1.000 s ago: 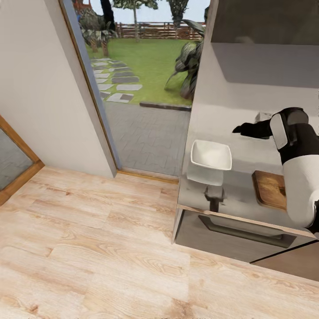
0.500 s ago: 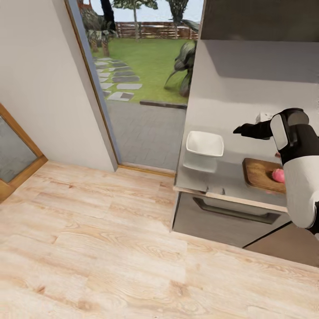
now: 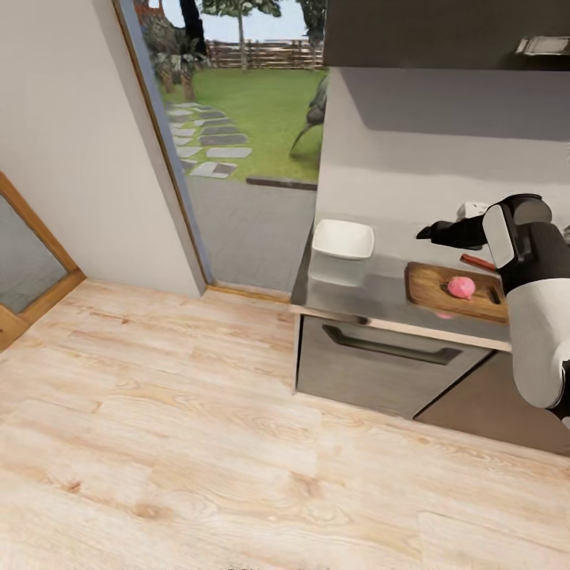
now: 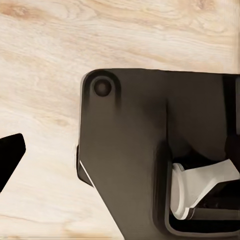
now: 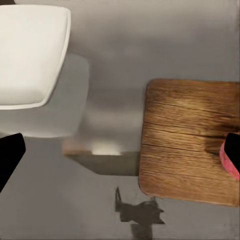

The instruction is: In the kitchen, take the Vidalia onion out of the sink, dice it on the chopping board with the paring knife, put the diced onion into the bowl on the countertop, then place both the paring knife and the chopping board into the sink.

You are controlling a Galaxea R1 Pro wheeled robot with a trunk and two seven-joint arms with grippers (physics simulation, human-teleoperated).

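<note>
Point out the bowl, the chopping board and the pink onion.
bowl [image 3: 343, 239], head view, on its white inside.
chopping board [image 3: 431, 286], head view, on bare wood near its left end.
onion [image 3: 461, 286], head view, on its pink middle.

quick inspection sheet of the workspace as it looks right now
surface: glossy grey countertop, reflective
job's things: white bowl near the counter's end; chopping board beside it, apart; pink onion on the board; paring knife just behind the board
clutter: nothing seen
grippers: right gripper above the counter, open or shut unclear
cables: nothing seen
surroundings: wood floor, open doorway to a garden, drawer handle
</note>
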